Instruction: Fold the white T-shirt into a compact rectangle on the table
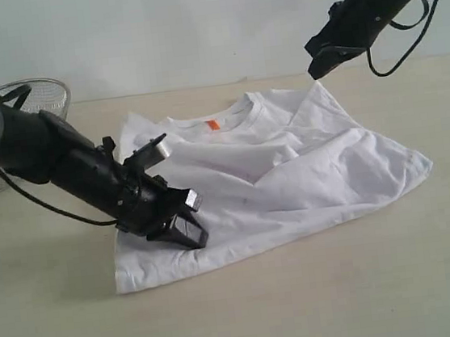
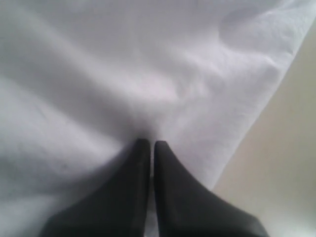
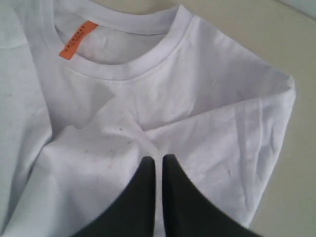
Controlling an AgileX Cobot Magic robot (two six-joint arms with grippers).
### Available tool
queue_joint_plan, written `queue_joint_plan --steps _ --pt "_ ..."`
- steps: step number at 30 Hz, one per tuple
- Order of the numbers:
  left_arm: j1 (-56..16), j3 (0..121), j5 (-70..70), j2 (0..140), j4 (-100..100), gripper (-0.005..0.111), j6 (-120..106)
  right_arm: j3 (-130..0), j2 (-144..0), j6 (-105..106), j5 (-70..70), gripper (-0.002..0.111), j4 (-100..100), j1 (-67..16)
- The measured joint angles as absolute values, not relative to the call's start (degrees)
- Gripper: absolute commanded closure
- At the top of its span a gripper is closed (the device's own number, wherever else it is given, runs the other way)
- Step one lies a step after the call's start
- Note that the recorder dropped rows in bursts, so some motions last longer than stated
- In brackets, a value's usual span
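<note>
The white T-shirt (image 1: 291,177) lies spread and creased on the table (image 1: 306,306), collar toward the back, its orange neck tag (image 1: 213,124) showing. My left gripper (image 1: 192,236) is low on the shirt's near left part by the hem, shut, with cloth (image 2: 148,74) puckering into its tips (image 2: 148,143). My right gripper (image 1: 316,73) is raised at the far right, shut on nothing, above the shirt. In the right wrist view the shirt (image 3: 197,98), the tag (image 3: 78,39) and the gripper (image 3: 157,158) show.
A round wire-mesh basket (image 1: 38,96) stands at the back left, behind my left arm. Bare tabletop (image 2: 291,148) lies beside the shirt's edge near the left gripper, and more of it (image 3: 296,173) shows past the sleeve.
</note>
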State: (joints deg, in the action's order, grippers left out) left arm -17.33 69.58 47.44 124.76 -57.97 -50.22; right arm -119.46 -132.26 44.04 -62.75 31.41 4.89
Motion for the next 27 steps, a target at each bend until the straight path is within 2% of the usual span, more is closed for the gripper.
queue_joint_plan --steps 11,14,20,22,27 --pt "-17.33 55.92 52.75 118.80 -55.99 0.102 -50.43 -119.69 -134.28 43.44 -69.24 0.107 28.58 -1.21" --pt "-17.33 51.53 53.50 117.52 -57.06 0.102 -52.30 -119.69 -134.96 43.30 -69.62 0.095 28.22 -2.77" --pt "-17.33 46.51 53.73 115.75 -59.29 0.102 -57.05 -119.69 -136.19 42.65 -69.65 0.054 27.40 -4.22" --pt "-17.33 45.92 53.73 115.61 -59.29 0.102 -57.29 -119.69 -136.18 42.22 -69.65 0.049 27.16 -4.89" --pt "-17.33 45.88 53.99 115.53 -59.29 0.102 -57.52 -119.24 -136.18 38.88 -69.65 0.049 24.92 -6.49"
